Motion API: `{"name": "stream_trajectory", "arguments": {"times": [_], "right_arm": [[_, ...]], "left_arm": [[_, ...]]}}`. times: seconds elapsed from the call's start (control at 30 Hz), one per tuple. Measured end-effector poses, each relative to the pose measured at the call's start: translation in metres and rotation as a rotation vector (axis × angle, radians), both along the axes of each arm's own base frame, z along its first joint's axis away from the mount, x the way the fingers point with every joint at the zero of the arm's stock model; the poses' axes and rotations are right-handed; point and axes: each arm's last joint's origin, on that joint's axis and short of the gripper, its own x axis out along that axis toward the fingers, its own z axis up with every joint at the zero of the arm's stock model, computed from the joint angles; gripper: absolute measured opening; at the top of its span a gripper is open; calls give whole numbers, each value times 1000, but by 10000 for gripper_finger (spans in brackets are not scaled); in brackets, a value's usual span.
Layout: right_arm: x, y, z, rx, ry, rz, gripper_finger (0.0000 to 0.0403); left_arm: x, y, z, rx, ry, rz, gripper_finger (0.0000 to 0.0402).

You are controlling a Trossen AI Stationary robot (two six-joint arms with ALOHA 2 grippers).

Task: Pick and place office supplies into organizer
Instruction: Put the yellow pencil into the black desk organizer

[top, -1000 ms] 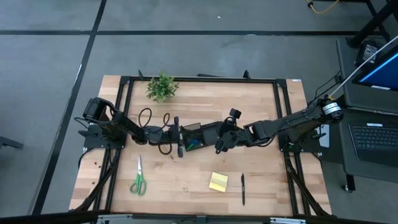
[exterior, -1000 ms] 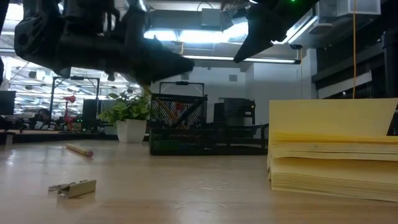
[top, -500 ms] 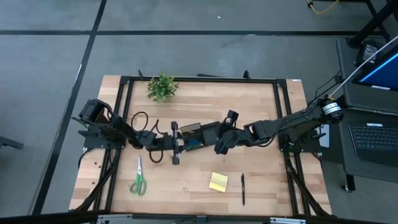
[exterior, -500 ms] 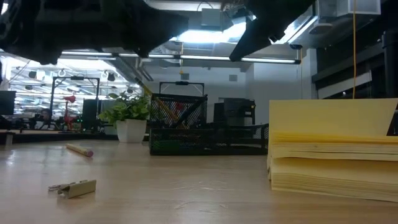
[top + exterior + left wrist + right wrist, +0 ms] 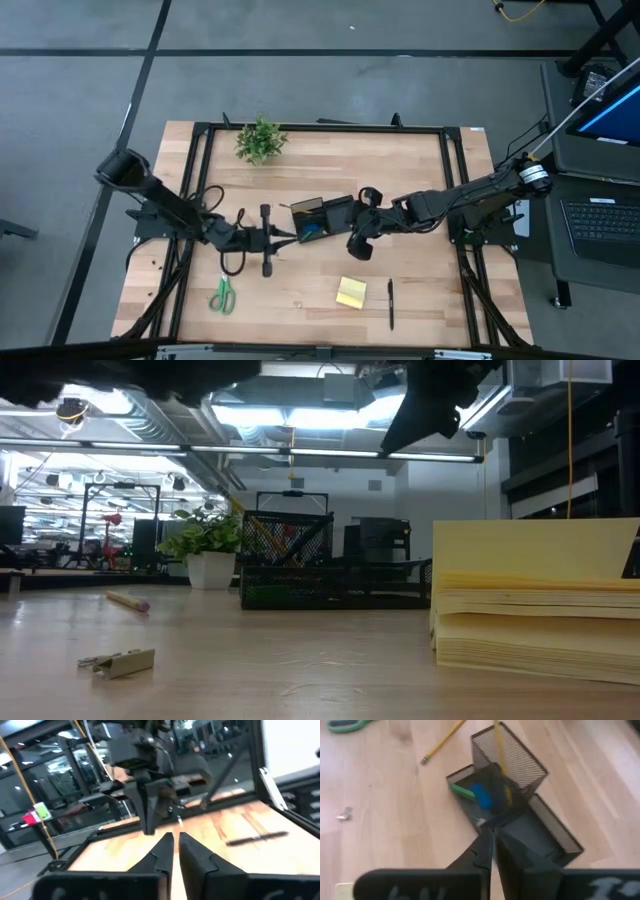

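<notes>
Counts, all views:
- 1 black mesh desk organizer (image 5: 322,216)
- 1 pair of green-handled scissors (image 5: 222,295)
- 1 yellow sticky-note pad (image 5: 350,292)
- 1 black pen (image 5: 390,304) on the table
- 2 yellow wooden pencils: one loose (image 5: 442,741), one standing in the organizer (image 5: 501,755)
- 1 small blue block (image 5: 481,795)
- 1 green piece (image 5: 462,791)
- 1 small metal clip (image 5: 118,660)
- 1 small green potted plant (image 5: 260,139)

Seen from above, our left arm reached from the frame's left edge toward centre, its left gripper (image 5: 266,240) sitting left of centre with fingers (image 5: 162,851) pressed nearly together. Our right arm stretched in from the right edge, the right gripper (image 5: 359,243) just right of centre, its fingers (image 5: 485,851) closed.
</notes>
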Motion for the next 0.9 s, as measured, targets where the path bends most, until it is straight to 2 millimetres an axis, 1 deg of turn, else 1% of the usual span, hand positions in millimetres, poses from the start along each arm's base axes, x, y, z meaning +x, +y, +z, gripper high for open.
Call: {"name": "stream_trajectory", "arguments": {"times": [0.1, 0.23, 0.33, 0.53, 0.67, 0.77, 0.9], "right_arm": [[0, 1, 0, 27, 0, -6, 25], [0, 1, 1, 39, 1, 5, 25], [1, 1, 1, 41, -5, 6, 25], [1, 1, 2, 44, -14, 6, 25], [1, 1, 2, 41, -14, 9, 25], [1, 1, 2, 30, -12, 19, 25], [2, 1, 2, 23, -14, 27, 25]], "left_arm": [[-10, -5, 0, -22, 73, -18, 3], [-23, -11, -5, -57, 199, -46, 3], [-30, -12, -5, -68, 265, -7, 1], [-32, -8, 7, -71, 509, 85, 3], [-32, -3, 13, -99, 653, 85, 1], [-30, 3, 16, -141, 708, 88, 5], [-28, 14, 16, -153, 792, 101, 23]]}}
